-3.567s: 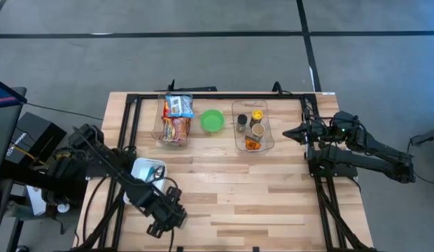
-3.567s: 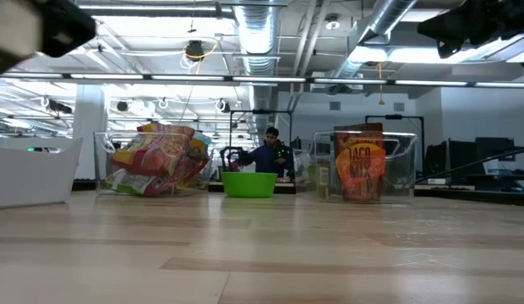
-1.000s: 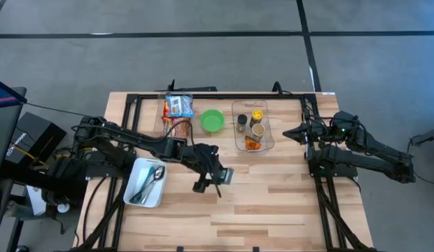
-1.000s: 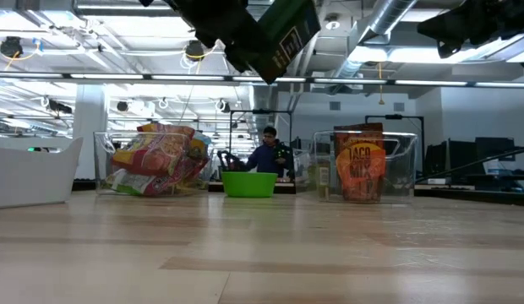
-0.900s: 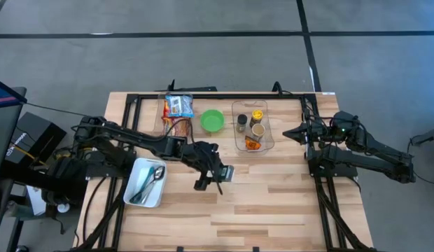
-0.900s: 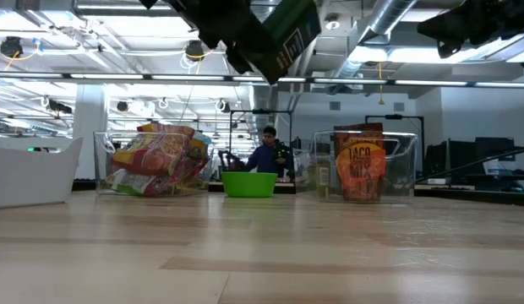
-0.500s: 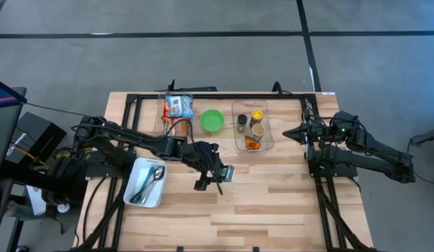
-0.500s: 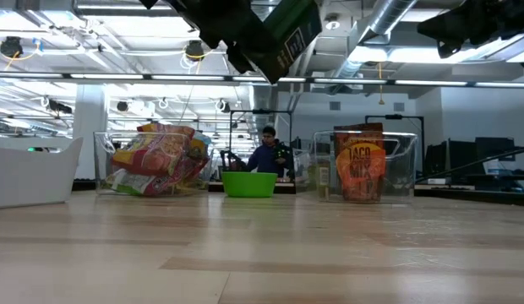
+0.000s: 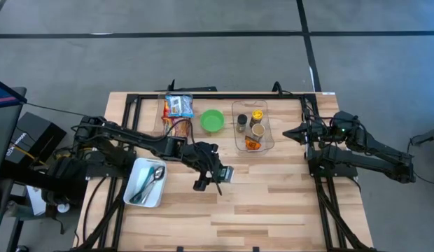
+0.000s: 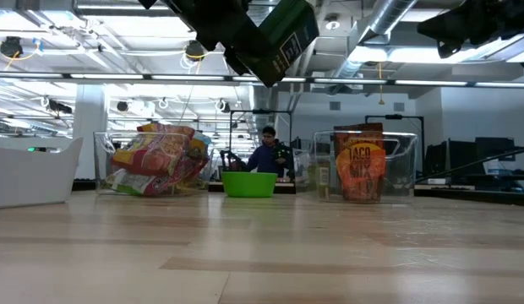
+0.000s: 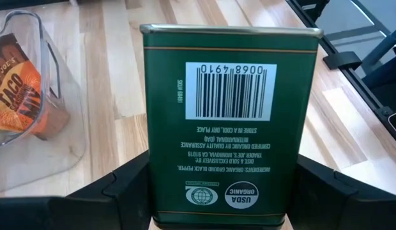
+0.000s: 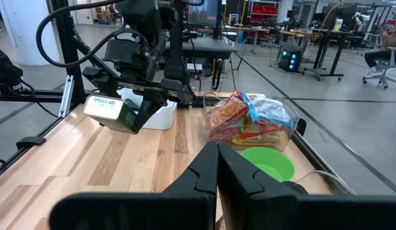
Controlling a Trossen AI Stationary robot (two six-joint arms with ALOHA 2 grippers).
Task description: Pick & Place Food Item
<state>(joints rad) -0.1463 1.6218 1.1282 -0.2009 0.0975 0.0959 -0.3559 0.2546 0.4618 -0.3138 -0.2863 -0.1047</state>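
Left gripper holds the tin in mid-air, hardly moved in the last second.

Your left gripper [image 9: 211,176] pinches a dark green rectangular metal tin [image 11: 228,121] by its sides, high over the bare wood at centre frame of the high view; since a second ago it has only tilted slightly, so the pick looks done and placing remains. The green plastic bowl [image 9: 213,121] and clear plastic bin of jars [image 9: 253,127] sit above it. Your right gripper [image 12: 217,167], fingers pressed together, waits at the right edge.
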